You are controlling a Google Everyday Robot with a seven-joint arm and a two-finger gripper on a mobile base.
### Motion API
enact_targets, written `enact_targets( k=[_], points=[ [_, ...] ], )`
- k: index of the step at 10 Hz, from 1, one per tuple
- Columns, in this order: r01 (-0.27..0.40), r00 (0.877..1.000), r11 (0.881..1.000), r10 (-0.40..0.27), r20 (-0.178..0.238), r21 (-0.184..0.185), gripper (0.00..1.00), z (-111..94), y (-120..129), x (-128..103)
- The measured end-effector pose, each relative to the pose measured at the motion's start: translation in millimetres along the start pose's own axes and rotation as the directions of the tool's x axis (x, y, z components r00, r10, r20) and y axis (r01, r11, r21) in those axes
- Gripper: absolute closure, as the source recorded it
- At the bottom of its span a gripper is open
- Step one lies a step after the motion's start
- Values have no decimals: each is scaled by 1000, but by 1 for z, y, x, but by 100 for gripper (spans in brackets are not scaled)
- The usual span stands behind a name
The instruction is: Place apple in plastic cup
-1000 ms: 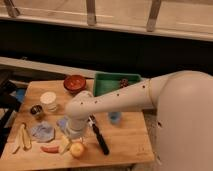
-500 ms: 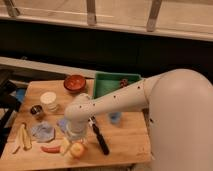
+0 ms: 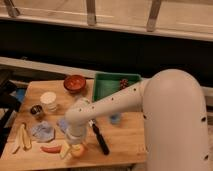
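Note:
The apple, small and yellow-orange, lies near the front edge of the wooden table. My gripper slants down from the white arm, right over the apple and close above or touching it. The wrist hides part of its tip. The plastic cup, light blue, stands upright to the right of the arm, in front of the green tray, partly hidden by the forearm.
A green tray and a red-brown bowl stand at the back. A white cup and a dark metal cup are at the left. A black-handled tool, a red sausage-shaped item, a crumpled blue-grey thing and banana peel lie near the apple.
The gripper has come down towards the apple. The apple and the cup have not moved.

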Motion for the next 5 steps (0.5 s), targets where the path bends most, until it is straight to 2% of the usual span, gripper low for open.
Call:
enact_targets(
  k=[1, 2, 5],
  points=[
    [-1, 999, 1000, 1, -32, 12, 28, 6, 0, 1],
    [3, 998, 1000, -2, -58, 19, 39, 10, 2, 0],
    [0, 997, 999, 3, -83, 32, 69, 14, 2, 1]
  ],
)
